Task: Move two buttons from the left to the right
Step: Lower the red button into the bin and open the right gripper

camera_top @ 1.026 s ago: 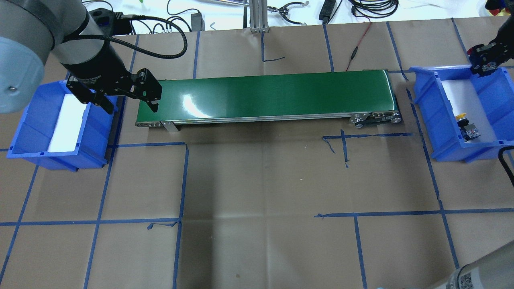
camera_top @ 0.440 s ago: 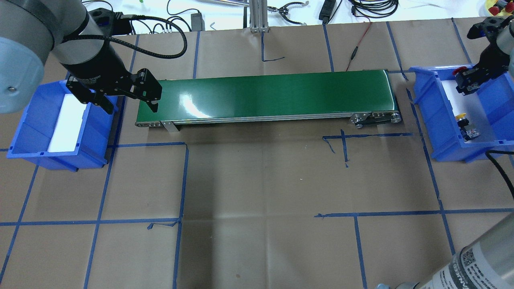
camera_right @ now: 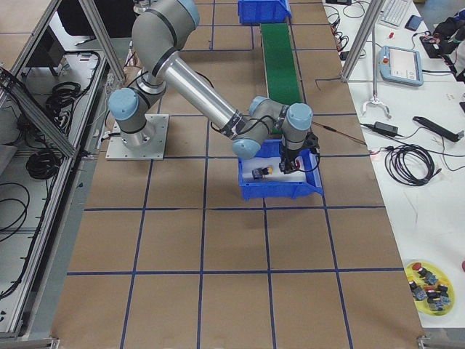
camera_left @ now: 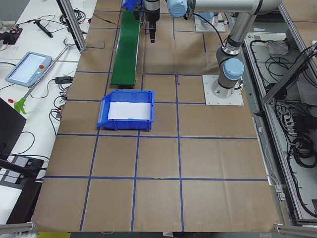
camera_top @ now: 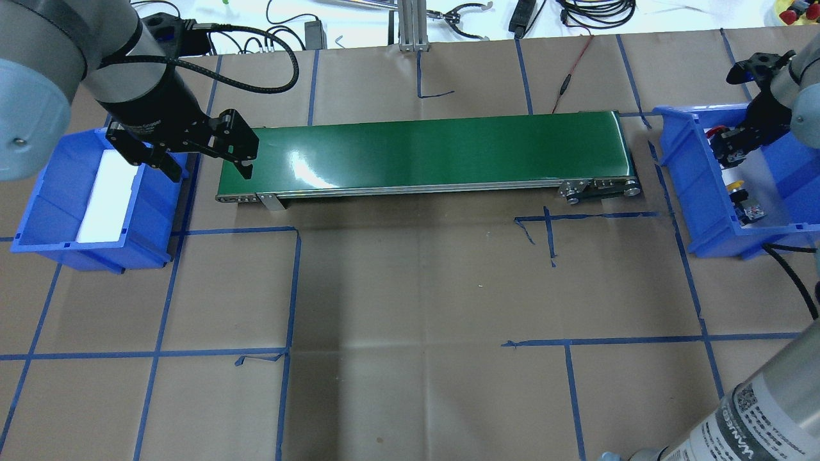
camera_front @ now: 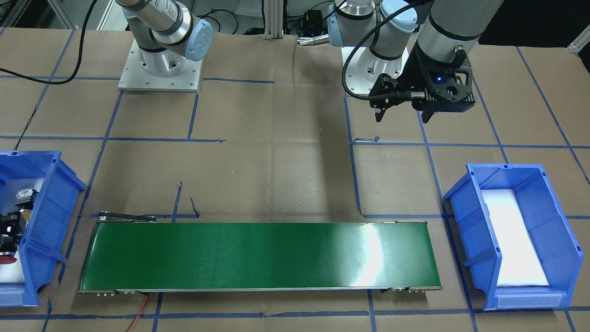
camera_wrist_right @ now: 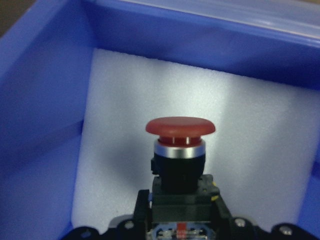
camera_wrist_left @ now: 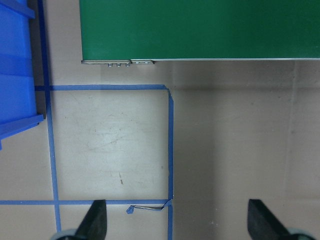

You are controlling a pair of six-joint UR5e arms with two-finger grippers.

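My right gripper (camera_top: 727, 144) is shut on the red button (camera_wrist_right: 180, 150), holding it low inside the right blue bin (camera_top: 688, 186) above the white foam. The red cap also shows in the front-facing view (camera_front: 5, 258). The yellow button (camera_top: 738, 189) lies on its side on the foam in the same bin, close beside the gripper; it also shows in the right side view (camera_right: 260, 173). My left gripper (camera_top: 208, 168) is open and empty, hovering between the left blue bin (camera_top: 38, 211) and the belt's left end. Its fingertips (camera_wrist_left: 97, 220) show over brown paper.
A green conveyor belt (camera_top: 423, 153) runs between the two bins. The left bin holds only a white foam pad (camera_front: 511, 240). Blue tape lines cross the paper-covered table (camera_top: 416, 307). Cables and tools lie beyond the far edge.
My right gripper has carried the red button from the bin's far right rim leftward and down into the right bin. The left arm has not moved.
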